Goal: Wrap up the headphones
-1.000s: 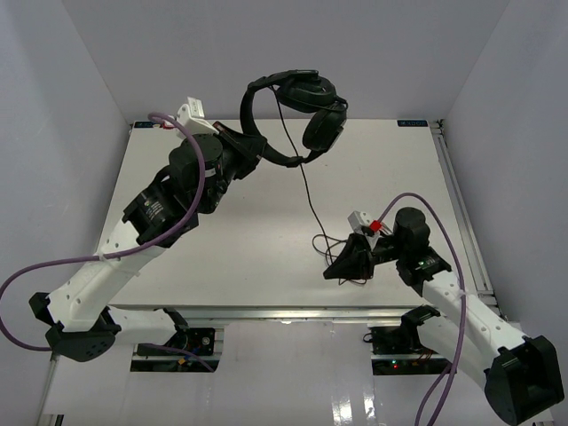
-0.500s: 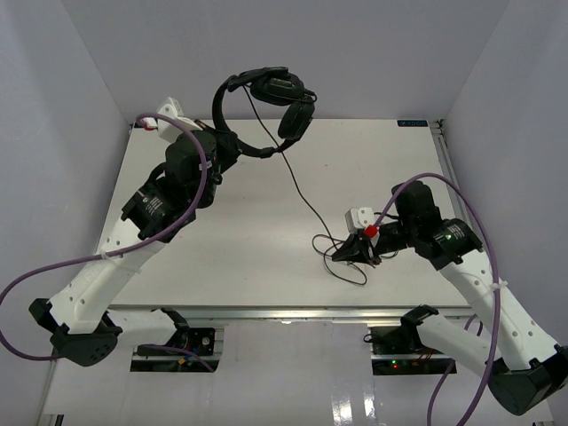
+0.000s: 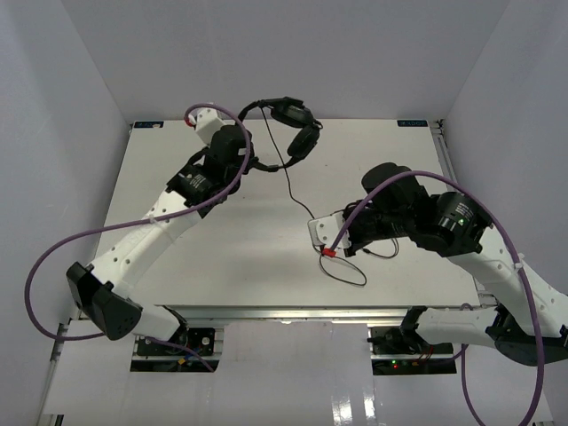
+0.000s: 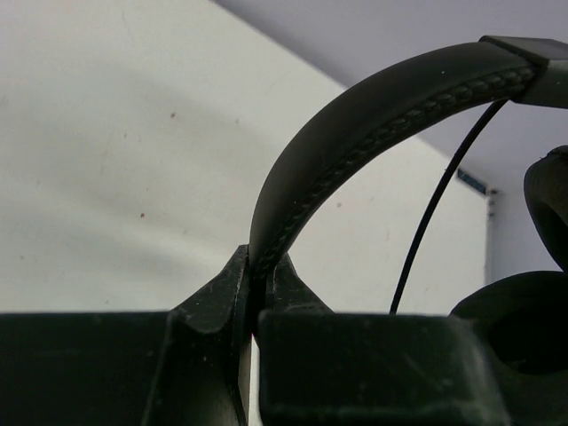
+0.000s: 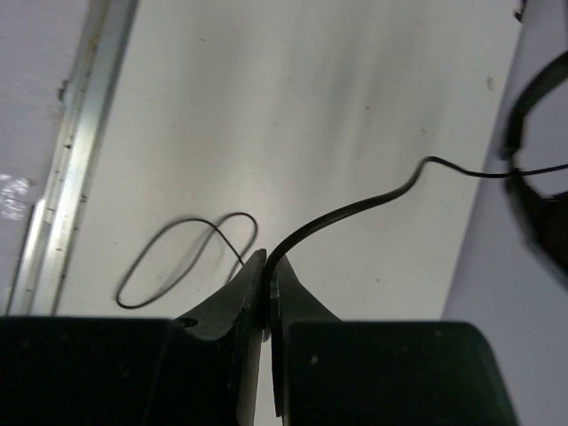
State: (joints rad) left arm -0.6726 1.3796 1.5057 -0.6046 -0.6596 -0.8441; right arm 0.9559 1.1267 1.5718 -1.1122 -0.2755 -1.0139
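No legible text, brand or number is recorded in any of the three views. Two small blue marks (image 3: 413, 122) are seen on the far edge of the table (image 3: 266, 240), one near each corner, but they are too small to be read. A pale printed label (image 3: 190, 183) is carried on a black joint of the left arm (image 3: 151, 232); its lettering cannot be made out either.

I am watching the headphones (image 4: 373, 124) run off both wrist views' right edges; the earcups (image 4: 532, 324) are showing only partly. The ends of the cord (image 3: 291, 189) are reading too small.
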